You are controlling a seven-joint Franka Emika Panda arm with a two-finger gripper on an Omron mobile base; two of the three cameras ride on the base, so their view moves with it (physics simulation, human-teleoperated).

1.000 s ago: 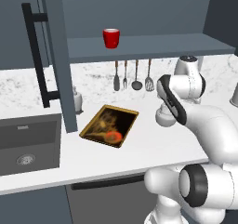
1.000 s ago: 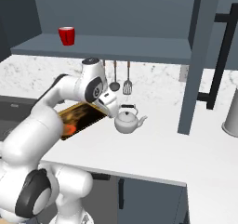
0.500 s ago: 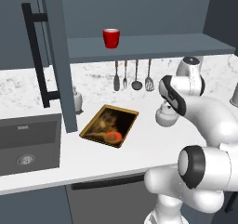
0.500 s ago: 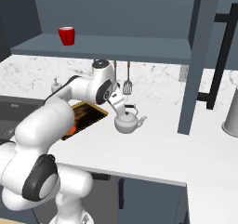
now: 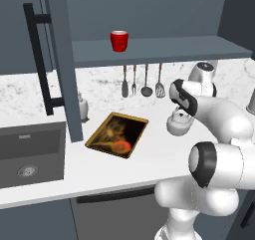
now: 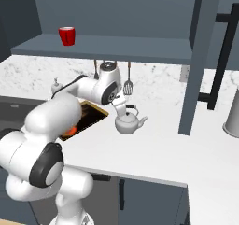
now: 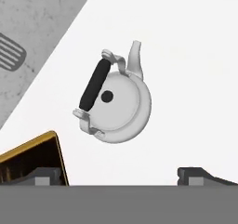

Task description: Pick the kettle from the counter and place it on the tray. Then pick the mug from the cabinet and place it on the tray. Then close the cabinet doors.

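The silvery kettle (image 6: pixel 128 123) stands on the white counter (image 6: pixel 168 149), to the right of the golden-brown tray (image 5: pixel 117 134). My gripper (image 6: pixel 121 110) hangs open just above the kettle's handle side and holds nothing. In the hand view the kettle (image 7: pixel 116 100) lies ahead of the gripper (image 7: pixel 120 176), black handle to the left, spout pointing away, with a tray (image 7: pixel 32 165) corner at lower left. The arm hides part of the kettle (image 5: pixel 178 124). The red mug (image 5: pixel 119 40) stands on the cabinet (image 5: pixel 159 49) shelf. Both cabinet doors (image 5: pixel 57 60) (image 6: pixel 201 56) stand open.
A dark sink (image 5: pixel 30 152) lies left of the tray. A small dispenser bottle (image 5: pixel 82 107) stands by the open left door. Utensils (image 5: pixel 142 79) hang on the wall behind the kettle. A grey canister (image 6: pixel 233 112) stands at the far right of the counter.
The hand has moved a little, from beside the kettle to above it, and the arm has turned. The jaws have stayed open. Kettle, mug and tray have not moved.
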